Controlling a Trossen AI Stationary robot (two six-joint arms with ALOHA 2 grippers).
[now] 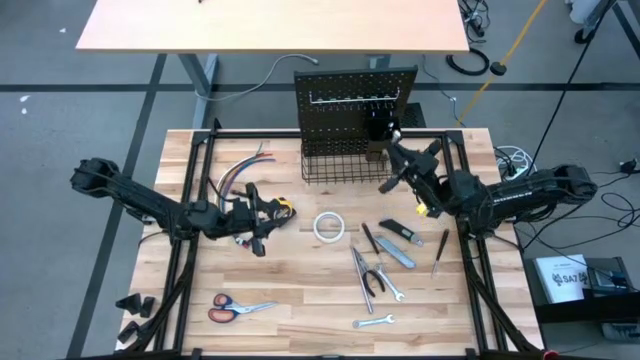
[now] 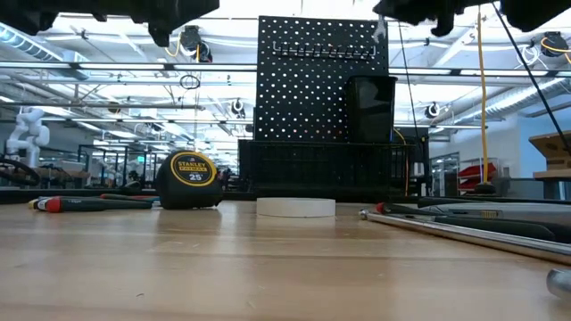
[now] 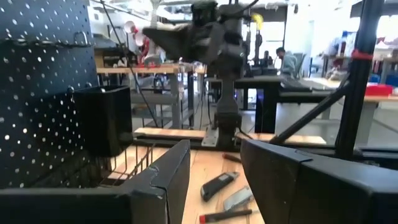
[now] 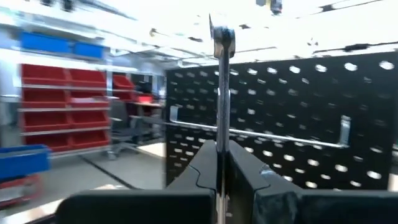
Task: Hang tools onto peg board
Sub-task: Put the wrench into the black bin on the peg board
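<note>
The peg board (image 1: 355, 100) stands upright at the table's far edge, with a silver hook rail (image 4: 273, 134), a black wire basket (image 1: 343, 162) and a black cup (image 3: 102, 118). My right gripper (image 1: 398, 165) hovers just right of the basket, shut on a silver wrench (image 4: 221, 81). My left gripper (image 1: 262, 218) is open with nothing between its fingers, beside the yellow tape measure (image 1: 284, 210), which rests on the table. Other tools lie flat on the tabletop: scissors (image 1: 238, 308), pliers (image 1: 372, 276), a wrench (image 1: 372, 322) and a knife (image 1: 398, 232). My right gripper pinches the wrench's shank (image 4: 221, 134) between its two fingers. The wrench runs along the fingers and sticks out past their tips, its head (image 4: 221, 36) free. The fingers point toward the peg board from the table's right. The wrench is lifted clear of the table.
A white tape roll (image 1: 329, 227) lies mid-table, and a bundle of coloured wires (image 1: 240, 172) lies left of the basket. A screwdriver (image 1: 440, 250) rests near the right frame rail. Black frame rails (image 1: 195, 190) run along the table's sides.
</note>
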